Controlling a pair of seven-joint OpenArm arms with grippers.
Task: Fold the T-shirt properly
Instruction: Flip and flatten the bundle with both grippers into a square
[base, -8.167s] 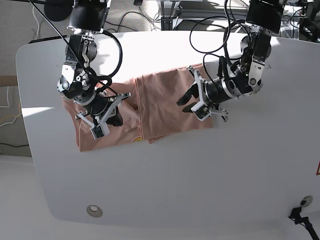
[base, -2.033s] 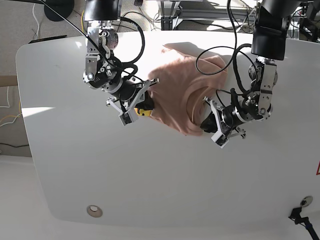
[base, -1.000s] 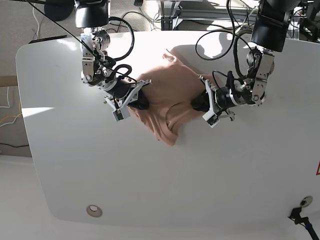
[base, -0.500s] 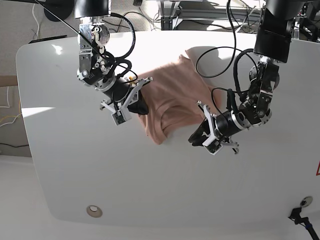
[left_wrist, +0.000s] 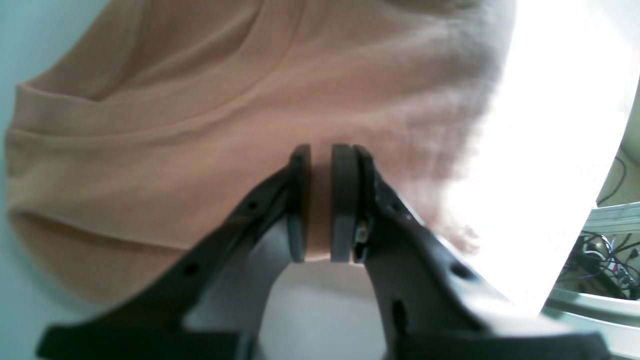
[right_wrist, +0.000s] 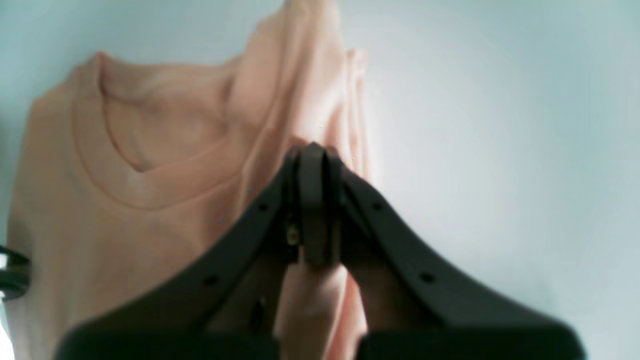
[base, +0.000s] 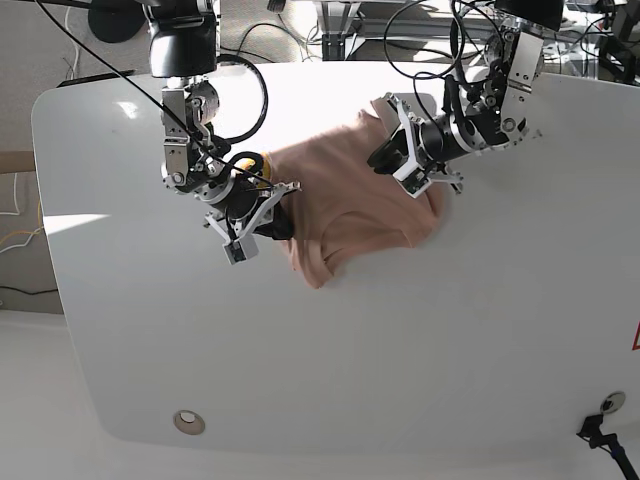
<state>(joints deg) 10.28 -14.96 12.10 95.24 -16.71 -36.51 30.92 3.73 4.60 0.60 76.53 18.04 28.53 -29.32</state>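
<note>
T-shirt bunched mid-table, apparently between right arm and left arm.

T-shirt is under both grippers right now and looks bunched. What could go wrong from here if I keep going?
1. The T-shirt lies in a rumpled heap; folding it now would likely lock in creases.
2. The left gripper pinches only a thin fold near the edge, so the cloth may slip out when pulled.
3. The right gripper is shut above the cloth and holds nothing; lifting now would leave the whole pile on the table.
</note>
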